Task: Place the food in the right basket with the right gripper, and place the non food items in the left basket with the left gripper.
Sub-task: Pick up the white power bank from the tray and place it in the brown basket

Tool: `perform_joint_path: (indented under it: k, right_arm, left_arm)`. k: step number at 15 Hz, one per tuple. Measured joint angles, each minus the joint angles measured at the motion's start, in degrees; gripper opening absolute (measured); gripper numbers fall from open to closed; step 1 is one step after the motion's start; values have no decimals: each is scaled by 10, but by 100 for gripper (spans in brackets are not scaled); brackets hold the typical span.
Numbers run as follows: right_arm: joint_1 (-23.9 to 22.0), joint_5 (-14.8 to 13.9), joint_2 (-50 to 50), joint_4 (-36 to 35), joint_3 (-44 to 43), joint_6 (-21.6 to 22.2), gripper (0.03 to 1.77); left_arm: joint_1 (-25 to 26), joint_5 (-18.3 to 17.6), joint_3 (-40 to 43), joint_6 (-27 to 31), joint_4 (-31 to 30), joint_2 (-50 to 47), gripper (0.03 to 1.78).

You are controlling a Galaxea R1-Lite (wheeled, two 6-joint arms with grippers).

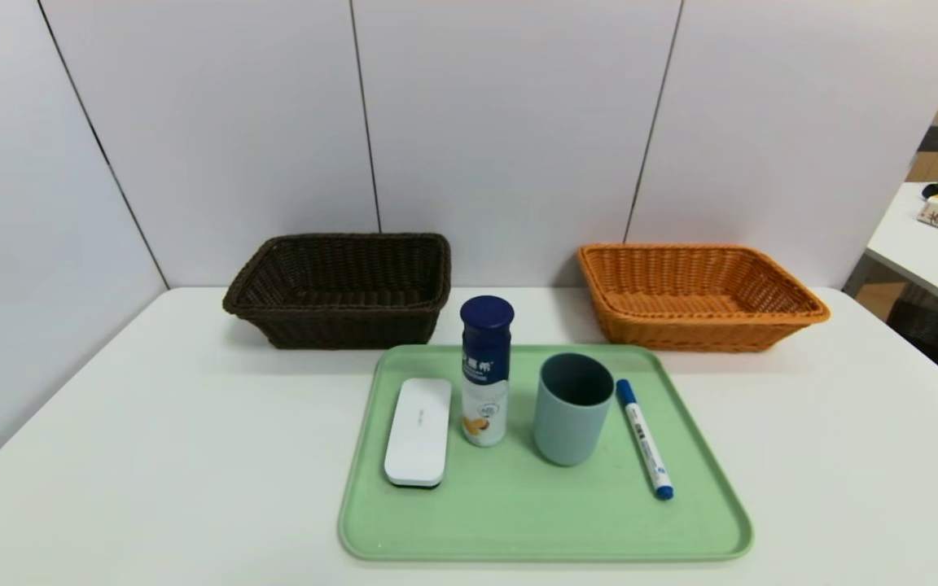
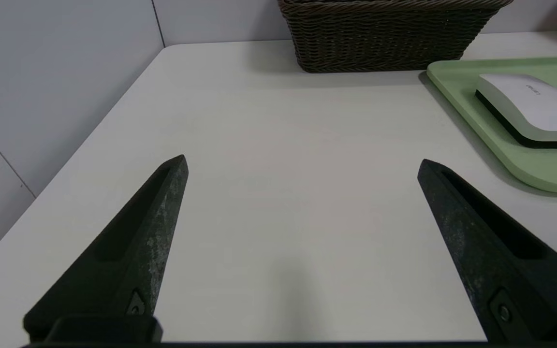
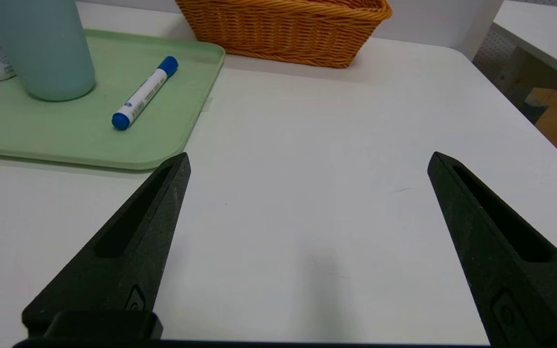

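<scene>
Bottle (image 1: 485, 370), case (image 1: 418, 431), cup (image 1: 573, 408), marker (image 1: 645, 439) on green tray (image 1: 545, 521)

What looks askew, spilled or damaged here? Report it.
Nothing stands out. The bottle and cup stand upright; the case and marker lie flat, all on the tray. Both the dark basket and orange basket sit level, with no visible spill or damage.

Left claw (image 2: 302, 157): spread wide, nothing between its fingers (image 2: 169, 208), over the counter (image 2: 302, 217)
Right claw (image 3: 310, 153): likewise spread wide, grasping nothing, also over the counter
Finger pose: on either side of each claw, tips apart
Arms and wrists: out of sight, so their bend is hard to judge
</scene>
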Motion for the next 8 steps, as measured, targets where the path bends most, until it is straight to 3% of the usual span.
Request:
perform_joint_path:
  k: [6,8]
  right_arm:
    - [0,-4,0,10,-15,3,169]
    - [0,-4,4,39,-50,4,169]
  left_arm:
    - [0,-11,0,24,9,0,169]
    - [0,-15,-10,27,44,0,169]
